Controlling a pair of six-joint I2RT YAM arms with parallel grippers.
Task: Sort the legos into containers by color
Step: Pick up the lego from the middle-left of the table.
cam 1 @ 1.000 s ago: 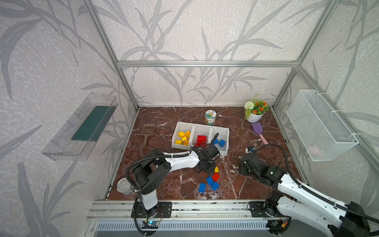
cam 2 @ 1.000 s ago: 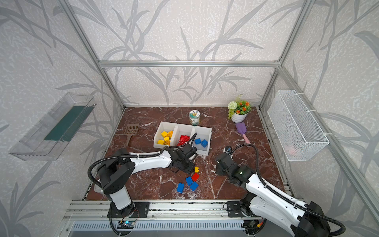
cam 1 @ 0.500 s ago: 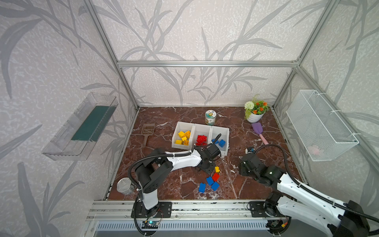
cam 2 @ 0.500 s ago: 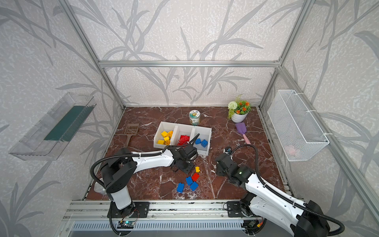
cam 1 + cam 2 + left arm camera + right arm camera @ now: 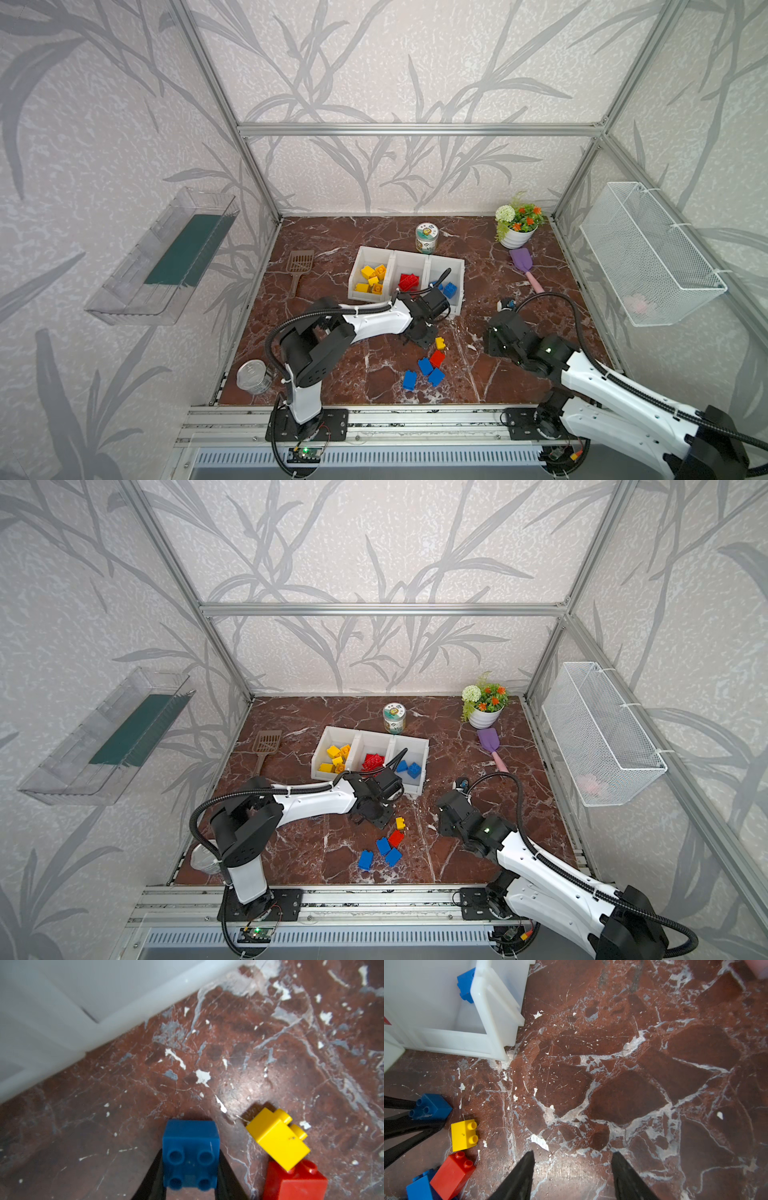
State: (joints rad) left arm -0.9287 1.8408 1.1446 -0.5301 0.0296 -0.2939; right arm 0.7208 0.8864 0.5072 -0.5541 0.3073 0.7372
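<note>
Sitting btwn L fingers [image 5: 152,1180], blue lego [image 5: 190,1147] pinched both sides.

The blue brick [image 5: 190,1154] between the jaws of the left gripper [image 5: 191,1167] is smooth moulded plastic with a soft sheen and faint scuffs. Just beside those jaws, the yellow brick [image 5: 277,1138] and red brick [image 5: 295,1182] are glossy plastic. Under the jaws, the floor [image 5: 207,1053] looks like polished red-brown marble, white-veined, scratched. Ahead, the containers [image 5: 62,1012] are matt milky-white plastic. The fingers [image 5: 521,1178] of the right gripper [image 5: 573,1153] are matt black.
</note>
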